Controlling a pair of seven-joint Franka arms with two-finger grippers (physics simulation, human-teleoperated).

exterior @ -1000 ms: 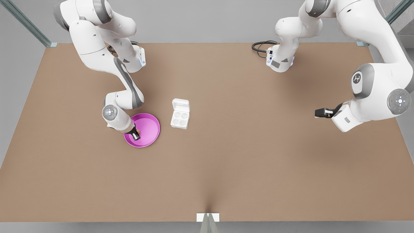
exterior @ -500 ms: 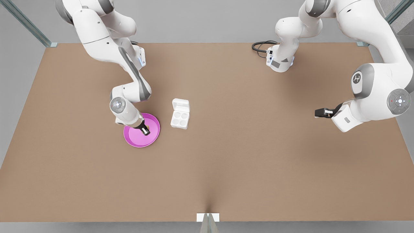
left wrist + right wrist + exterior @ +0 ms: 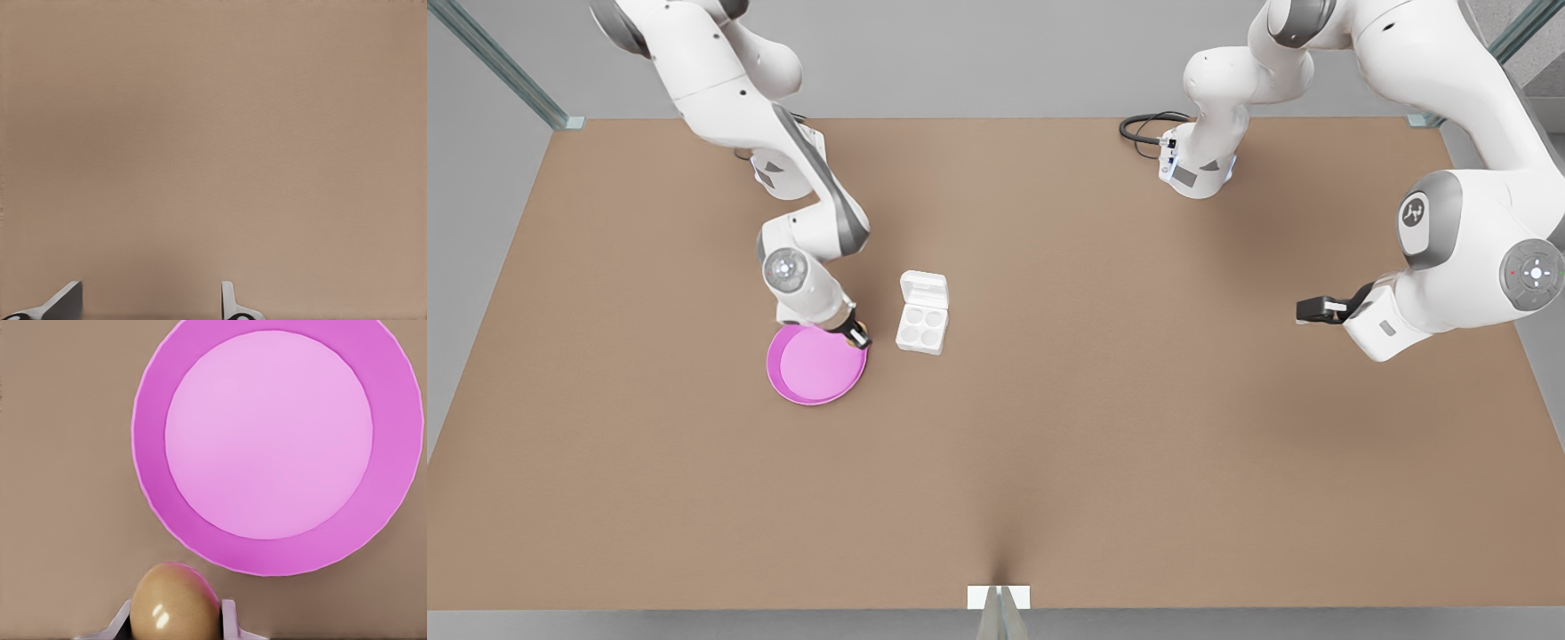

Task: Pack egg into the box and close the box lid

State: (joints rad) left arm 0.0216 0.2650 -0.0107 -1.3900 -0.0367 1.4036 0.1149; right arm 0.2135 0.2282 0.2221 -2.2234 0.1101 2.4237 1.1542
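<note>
Right wrist view: the right gripper [image 3: 175, 623] is grasping the egg [image 3: 175, 603] between its fingers, above the table [image 3: 60, 487] just beside the pink plate [image 3: 280, 550]. Front view: the right gripper [image 3: 857, 336] is hanging over the plate's [image 3: 787, 391] rim, near the box [image 3: 921, 327], which is sitting with the box lid [image 3: 923, 287] lying open behind it. The left gripper [image 3: 1309, 309] is waiting well apart at the front view's right; in the left wrist view its fingers [image 3: 65, 301] are standing spread, holding nothing
</note>
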